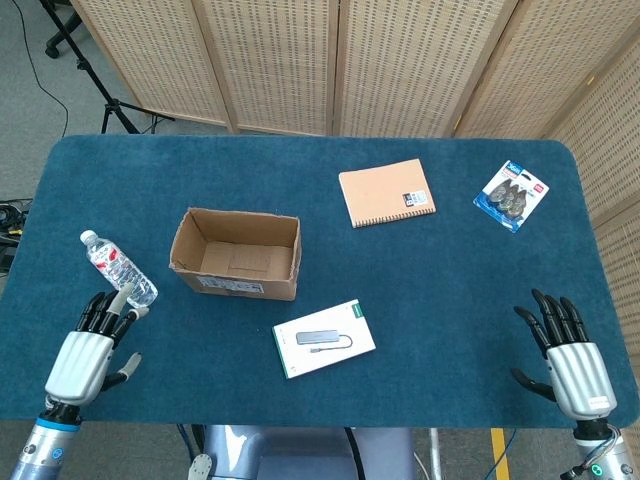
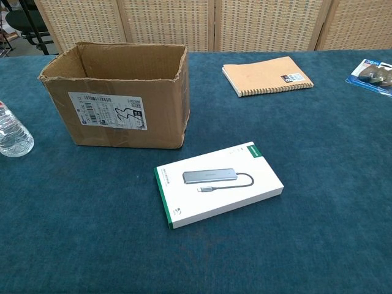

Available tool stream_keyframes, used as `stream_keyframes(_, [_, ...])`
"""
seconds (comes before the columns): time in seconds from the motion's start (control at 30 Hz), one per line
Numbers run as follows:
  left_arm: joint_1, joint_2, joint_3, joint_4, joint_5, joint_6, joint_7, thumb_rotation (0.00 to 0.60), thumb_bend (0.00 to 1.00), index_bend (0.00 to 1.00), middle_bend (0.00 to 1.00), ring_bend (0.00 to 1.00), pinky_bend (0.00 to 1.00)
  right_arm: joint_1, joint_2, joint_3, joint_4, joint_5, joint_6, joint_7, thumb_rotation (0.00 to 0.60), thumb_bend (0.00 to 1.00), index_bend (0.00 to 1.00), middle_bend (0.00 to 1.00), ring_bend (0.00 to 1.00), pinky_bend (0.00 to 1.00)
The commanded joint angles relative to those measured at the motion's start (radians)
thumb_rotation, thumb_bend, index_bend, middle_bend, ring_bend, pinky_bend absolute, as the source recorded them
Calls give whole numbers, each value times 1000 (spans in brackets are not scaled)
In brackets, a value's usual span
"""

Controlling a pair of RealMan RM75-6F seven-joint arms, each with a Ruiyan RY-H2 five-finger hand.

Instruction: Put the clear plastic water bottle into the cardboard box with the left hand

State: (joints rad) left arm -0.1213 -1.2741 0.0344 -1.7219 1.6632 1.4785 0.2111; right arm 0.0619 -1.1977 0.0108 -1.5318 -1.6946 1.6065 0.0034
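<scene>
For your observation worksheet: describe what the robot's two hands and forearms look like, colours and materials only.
Each robot hand, left and right, has a silver, ribbed metallic back and black fingers with a black thumb, with pale tips on the left thumb and some left fingers. Below each wrist a grey cylindrical forearm shows; the left one carries a small blue ring mark, the right a small green one. Some loose cables are visible.
</scene>
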Motion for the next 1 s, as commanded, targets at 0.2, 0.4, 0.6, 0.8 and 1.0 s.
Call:
stream_keyframes(0.2, [-2, 12, 3, -19, -5, -11, 10, 600, 297, 254, 0, 0, 0, 3, -2, 1, 6, 5, -7, 5, 600, 106, 158, 0, 0, 0])
stream_keyframes(0.4, [-3, 21, 4, -28, 1, -9, 12, 600, 293, 253, 0, 0, 0, 2, -2, 1, 4, 3, -4, 1, 600, 105, 157, 0, 0, 0])
stream_keyframes(0.6, [-19, 65, -9, -51, 12, -15, 37, 600, 286, 205, 0, 0, 0, 2, -4, -2, 3, -2, -4, -4, 600, 106, 158, 0, 0, 0])
stream_keyframes(0.8, [-73, 181, -45, -100, -21, -83, 44, 600, 278, 116, 0, 0, 0, 3, -7, -2, 4, -1, -7, -9, 600, 105, 158, 0, 0, 0])
stream_keyframes(1.0, [-135, 303, -82, -117, -85, -178, -3, 600, 272, 90, 0, 0, 0, 3, -11, -4, 3, -6, -7, -20, 600, 105, 157, 0, 0, 0])
